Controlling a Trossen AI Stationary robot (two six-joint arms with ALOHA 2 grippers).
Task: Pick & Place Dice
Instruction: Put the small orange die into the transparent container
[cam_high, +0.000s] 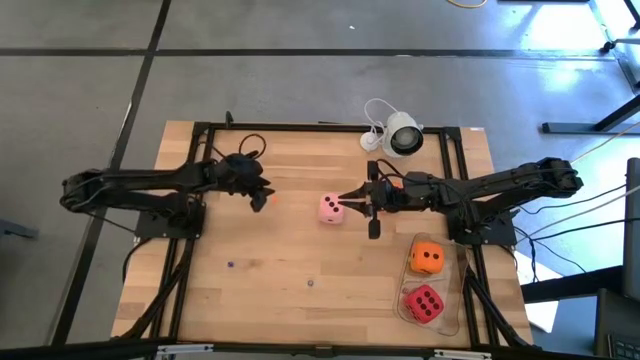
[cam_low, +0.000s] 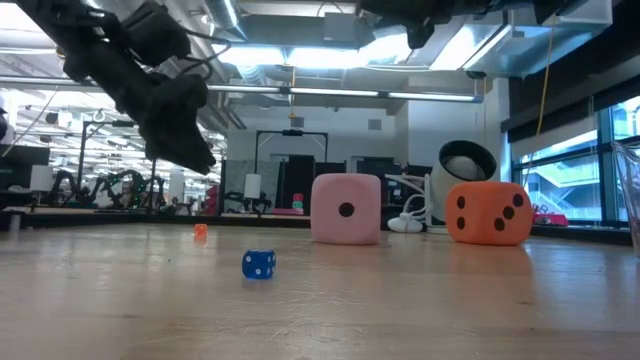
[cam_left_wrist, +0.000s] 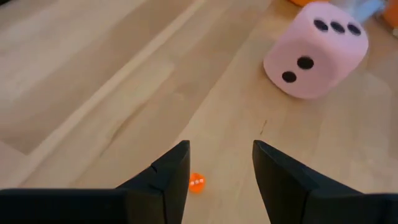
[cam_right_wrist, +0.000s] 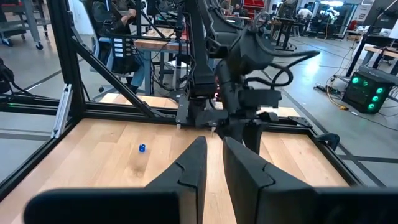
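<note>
Dice sit scattered on the pale wooden desk (cam_high: 280, 290), framed by a black metal rail. The pale pink foam die with dark pips (cam_high: 332, 209) rests near the desk's middle, just left of the right end effector (cam_high: 347, 198), whose two dark fingers stand narrowly apart with nothing between them, hovering above the wood. At the right near corner, the orange foam die (cam_high: 427, 258) and the red foam die (cam_high: 424, 303) lie close together inside a clear plastic tray (cam_high: 456, 322), orange farther, red nearer. The left end effector (cam_left_wrist: 219, 169) hangs over the left-centre of the desk, fingers moderately open and empty, directly above a tiny orange die (cam_left_wrist: 196, 183) on the wood. A tiny blue die (cam_low: 258, 264) lies nearer the front edge. A white round camera (cam_high: 403, 136) stands at the far edge.
</note>
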